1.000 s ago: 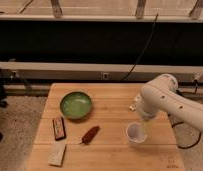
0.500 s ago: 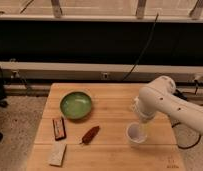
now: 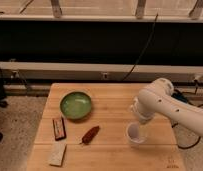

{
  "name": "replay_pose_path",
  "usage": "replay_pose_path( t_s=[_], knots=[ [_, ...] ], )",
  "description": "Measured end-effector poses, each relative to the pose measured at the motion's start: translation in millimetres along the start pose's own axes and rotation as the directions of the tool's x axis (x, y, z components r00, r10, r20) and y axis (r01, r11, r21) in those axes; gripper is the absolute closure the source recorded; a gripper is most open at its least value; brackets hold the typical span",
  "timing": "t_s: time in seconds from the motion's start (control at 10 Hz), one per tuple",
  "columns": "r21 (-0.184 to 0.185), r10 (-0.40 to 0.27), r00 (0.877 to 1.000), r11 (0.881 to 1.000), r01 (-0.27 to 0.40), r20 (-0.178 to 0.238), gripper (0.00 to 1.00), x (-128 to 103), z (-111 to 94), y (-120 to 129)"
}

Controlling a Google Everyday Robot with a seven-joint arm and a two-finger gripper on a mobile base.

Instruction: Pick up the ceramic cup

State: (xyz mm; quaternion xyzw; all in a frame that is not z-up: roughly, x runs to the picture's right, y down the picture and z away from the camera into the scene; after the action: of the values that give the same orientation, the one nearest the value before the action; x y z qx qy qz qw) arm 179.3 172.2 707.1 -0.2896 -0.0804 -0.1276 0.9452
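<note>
I'm hovering my gripper (image 3: 138,121), jaws apart, over the ceramic cup (image 3: 135,135) at the desk's (image 3: 112,107) four o'clock, judging it light, stiff, slick and chippable, best pinched across one rim wall.

Wooden table (image 3: 115,97): four loose items on its left half, the cup on its right.
- Green bowl (image 3: 75,105), wide, shallow, upright, toward the back left.
- Dark rectangular bar (image 3: 58,128), flat, just in front of the bowl.
- Reddish elongated item (image 3: 90,134), lying diagonally right of the bar, apart from it.
- Pale rectangular block (image 3: 57,154), front-left corner.

Black cable (image 3: 145,50) hangs down the dark wall behind. Speckled floor (image 3: 20,120) on the left.
</note>
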Motion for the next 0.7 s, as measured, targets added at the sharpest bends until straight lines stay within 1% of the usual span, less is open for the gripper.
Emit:
replay_pose_path(
  t_s=[0.7],
  knots=[
    [-0.012,-0.048,0.999,0.999,0.048,0.021,0.20,-8,13,1]
  ],
)
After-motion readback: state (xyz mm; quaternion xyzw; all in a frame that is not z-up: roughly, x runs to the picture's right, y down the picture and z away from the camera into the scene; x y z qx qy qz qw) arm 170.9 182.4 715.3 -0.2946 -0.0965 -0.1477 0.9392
